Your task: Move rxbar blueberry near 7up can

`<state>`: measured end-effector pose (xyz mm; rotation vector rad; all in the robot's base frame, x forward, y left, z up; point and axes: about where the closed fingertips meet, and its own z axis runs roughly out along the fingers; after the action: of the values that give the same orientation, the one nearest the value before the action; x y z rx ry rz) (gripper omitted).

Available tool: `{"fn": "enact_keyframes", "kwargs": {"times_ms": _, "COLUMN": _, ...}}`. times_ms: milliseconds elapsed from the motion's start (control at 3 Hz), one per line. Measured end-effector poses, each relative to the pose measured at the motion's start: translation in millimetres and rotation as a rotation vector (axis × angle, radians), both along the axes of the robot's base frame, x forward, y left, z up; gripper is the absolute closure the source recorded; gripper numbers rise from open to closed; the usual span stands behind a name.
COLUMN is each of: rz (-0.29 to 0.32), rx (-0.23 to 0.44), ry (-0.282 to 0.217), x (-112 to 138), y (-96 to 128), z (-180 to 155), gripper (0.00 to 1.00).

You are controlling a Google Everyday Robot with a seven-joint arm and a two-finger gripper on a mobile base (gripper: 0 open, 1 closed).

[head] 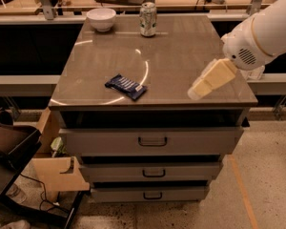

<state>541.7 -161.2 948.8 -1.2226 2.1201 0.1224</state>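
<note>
Snack bar [126, 87] flat, probably light, wrapper slick; pinch across narrow width. Hand [200, 88] over counter [181, 51] right side, grip state unclear.

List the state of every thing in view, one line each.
rxbar blueberry, lying flat, front left of cabinet top, untouched.
7up can, upright at the back edge.
bowl, upright, back left corner.
drawers, appear shut.
tool, hovering over the top's right front, away from the bar.

Shiny metal 7up can [148, 18], glossy-wrapped rxbar blueberry [126, 86], matt cream claw [198, 91] over right front of glossy tabletop [181, 46].
</note>
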Motion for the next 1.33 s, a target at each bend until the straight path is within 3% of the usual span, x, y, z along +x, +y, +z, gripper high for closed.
{"fn": "enact_keyframes", "kwargs": {"times_ms": 333, "rz": 0.008, "rx": 0.212, "ry": -0.019, "x": 14, "y": 44, "z": -30, "gripper": 0.00}}
{"fn": "enact_keyframes", "kwargs": {"times_ms": 667, "rz": 0.018, "rx": 0.380, "ry": -0.068, "x": 20, "y": 84, "z": -46, "gripper": 0.00}}
{"fn": "enact_keyframes", "kwargs": {"times_ms": 1000, "rz": 0.006, "rx": 0.419, "ry": -0.134, "x": 31, "y": 98, "z": -25, "gripper": 0.00}}
{"fn": "enact_keyframes", "kwargs": {"times_ms": 1333, "rz": 0.010, "rx": 0.434, "ry": -0.133, "x": 33, "y": 104, "z": -36, "gripper": 0.00}}
